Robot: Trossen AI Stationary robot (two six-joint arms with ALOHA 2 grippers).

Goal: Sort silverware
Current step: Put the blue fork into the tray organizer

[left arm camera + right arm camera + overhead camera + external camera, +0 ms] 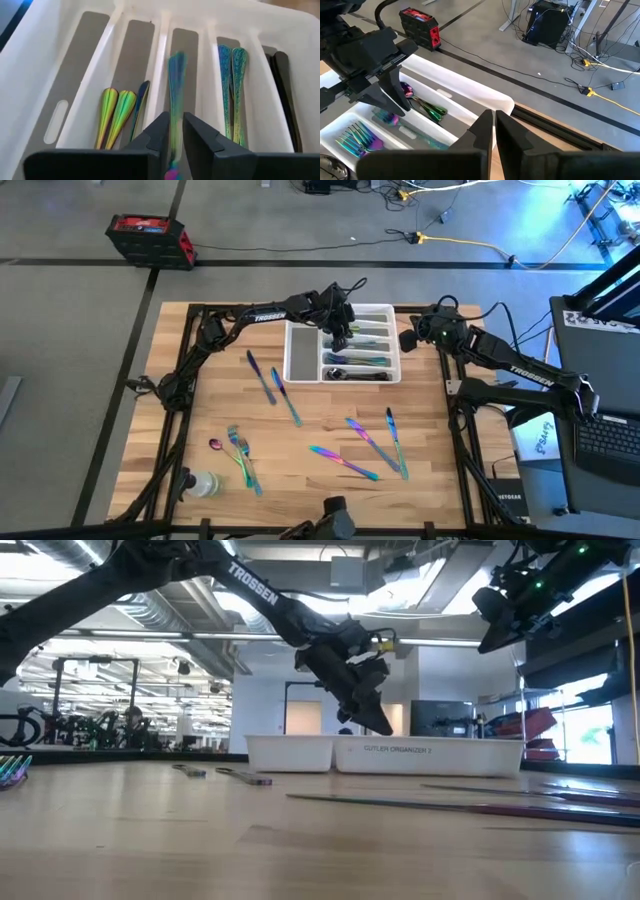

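The white compartmented tray (300, 355) stands at the table's far middle. My left gripper (176, 131) hangs over it, slanting down, with a teal-and-purple piece of silverware (176, 80) in the narrow gap between its fingers, above the middle slot (186, 45). Other slots hold green-gold handles (114, 112), teal handles (231, 85) and dark pieces (285, 85). More silverware lies loose on the table, left (262, 375) and right (365, 435). My right gripper (493, 127) is shut on nothing and hovers high off the tray's right end. My left gripper has the slim piece between its two fingers, partway along its length (175, 125). The fingers slant down from the table's left, and the piece runs along them. Its far end (176, 60) points down into the tray and looks smeared. A pink end (172, 175) shows behind the fingers.
A clear bottle (203, 485) lies at the near left corner beside a spoon and forks (238, 452). More pieces lie at the near middle (345, 462) and right (397, 442). A red box (150, 238) sits on the floor beyond the table.
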